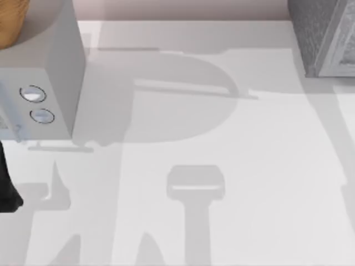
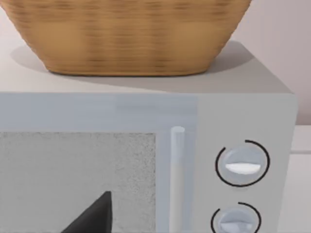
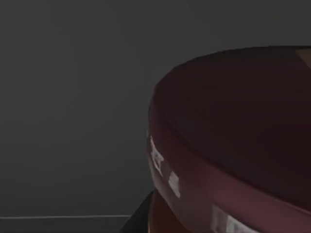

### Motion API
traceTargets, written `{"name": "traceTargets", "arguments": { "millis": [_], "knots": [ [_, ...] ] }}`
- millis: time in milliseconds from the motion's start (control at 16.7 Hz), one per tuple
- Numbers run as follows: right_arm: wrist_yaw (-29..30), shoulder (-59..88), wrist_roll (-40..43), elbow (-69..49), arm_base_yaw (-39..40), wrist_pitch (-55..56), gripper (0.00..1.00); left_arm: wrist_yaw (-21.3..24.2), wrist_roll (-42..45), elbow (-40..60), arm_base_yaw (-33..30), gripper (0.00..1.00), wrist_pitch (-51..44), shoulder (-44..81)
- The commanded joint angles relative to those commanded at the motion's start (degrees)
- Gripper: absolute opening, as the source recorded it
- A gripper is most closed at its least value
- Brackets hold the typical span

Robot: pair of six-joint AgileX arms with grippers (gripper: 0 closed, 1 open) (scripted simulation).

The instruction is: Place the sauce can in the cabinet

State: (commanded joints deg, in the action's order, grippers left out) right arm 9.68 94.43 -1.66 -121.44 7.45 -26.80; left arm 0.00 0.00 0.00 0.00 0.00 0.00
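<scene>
Right gripper: its wrist view is dark, with the sauce can [image 3: 228, 141] very close to the camera, maroon top and a red band below the rim visible against a dim grey surface. Whether the fingers clasp the can or stand apart from it cannot be told.

Left gripper [image 2: 92, 216]: a single dark finger tip juts into the left wrist view, in front of the speckled door panel of the light-grey box [image 2: 146, 111]; its state likewise cannot be told. From above, a dark piece of the left arm [image 1: 6, 183] sits at the table's left edge, just below that box.

Surroundings: the light-grey box carries two round knobs [image 2: 242, 164] beside a vertical handle [image 2: 177, 174], and a woven basket [image 2: 131, 34] rests on its top. The cabinet [image 1: 324, 36], dark grey and speckled with a paler framed front, occupies the far right corner of the white table [image 1: 266, 166].
</scene>
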Motion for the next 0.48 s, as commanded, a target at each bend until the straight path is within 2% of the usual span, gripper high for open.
{"name": "traceTargets", "arguments": {
  "millis": [240,480],
  "knots": [
    [-2.17,10.72,0.65,-8.50,-1.32,1.45,0.00,0.00,0.00,0.00,0.00,1.00,0.00,0.00],
    [-2.74,12.53,0.63,-10.24,-1.54,1.82,0.00,0.00,0.00,0.00,0.00,1.00,0.00,0.00]
  ]
}}
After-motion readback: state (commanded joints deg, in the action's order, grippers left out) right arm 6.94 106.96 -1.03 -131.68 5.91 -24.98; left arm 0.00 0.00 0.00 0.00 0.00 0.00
